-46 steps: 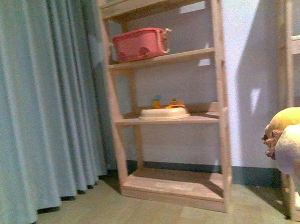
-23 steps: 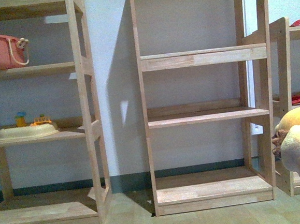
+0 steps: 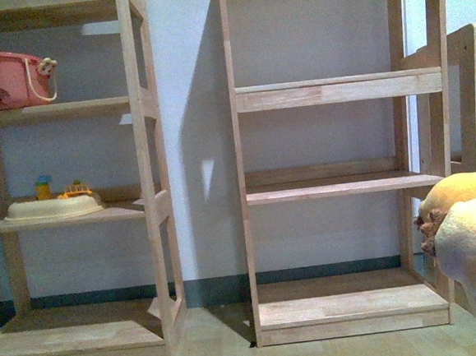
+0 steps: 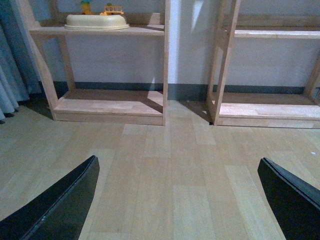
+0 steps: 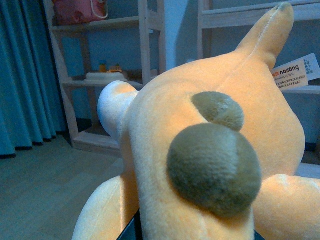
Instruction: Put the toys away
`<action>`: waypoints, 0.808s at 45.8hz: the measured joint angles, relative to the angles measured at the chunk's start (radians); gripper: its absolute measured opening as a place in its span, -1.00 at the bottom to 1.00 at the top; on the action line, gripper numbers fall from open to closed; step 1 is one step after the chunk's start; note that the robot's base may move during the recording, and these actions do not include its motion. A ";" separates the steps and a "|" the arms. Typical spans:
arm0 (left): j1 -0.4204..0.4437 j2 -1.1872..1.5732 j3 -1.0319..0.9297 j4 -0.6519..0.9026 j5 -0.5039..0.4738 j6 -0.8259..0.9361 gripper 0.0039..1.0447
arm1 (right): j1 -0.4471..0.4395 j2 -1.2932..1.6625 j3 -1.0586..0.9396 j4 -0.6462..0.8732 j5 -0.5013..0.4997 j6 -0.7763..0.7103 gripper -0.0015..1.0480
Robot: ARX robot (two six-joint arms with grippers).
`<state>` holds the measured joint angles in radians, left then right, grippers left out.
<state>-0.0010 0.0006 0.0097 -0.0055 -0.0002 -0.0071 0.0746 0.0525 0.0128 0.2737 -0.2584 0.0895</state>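
Note:
The plush animal, orange-yellow with paler parts, bulges in at the right edge of the front view, held off the floor. In the right wrist view it fills the picture, showing two brown patches, a pointed ear and a paper tag. My right gripper is shut on it, and the plush hides all of it except a dark sliver of a finger. My left gripper hangs open over the wooden floor, with nothing between its black fingers.
Wooden shelf units stand against the wall. The left one holds a pink basket and a cream tray with small toys. The middle unit has bare shelves. Another unit stands at the right. A blue curtain hangs beside them.
The front view has swung from the curtain and the first shelf unit to face the middle unit. The plush animal stays at the right edge, still held.

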 joint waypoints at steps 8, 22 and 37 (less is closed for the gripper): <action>0.000 0.000 0.000 0.000 0.000 0.000 0.89 | 0.000 0.000 0.000 0.000 0.000 0.000 -0.84; 0.000 0.000 0.000 0.000 0.000 0.000 0.89 | 0.000 0.000 0.000 0.000 0.000 0.000 -0.84; 0.000 0.000 0.000 0.000 0.002 0.000 0.89 | 0.000 0.000 0.000 0.000 0.000 0.000 -0.84</action>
<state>-0.0010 0.0006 0.0097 -0.0055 0.0013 -0.0067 0.0746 0.0528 0.0128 0.2737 -0.2581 0.0895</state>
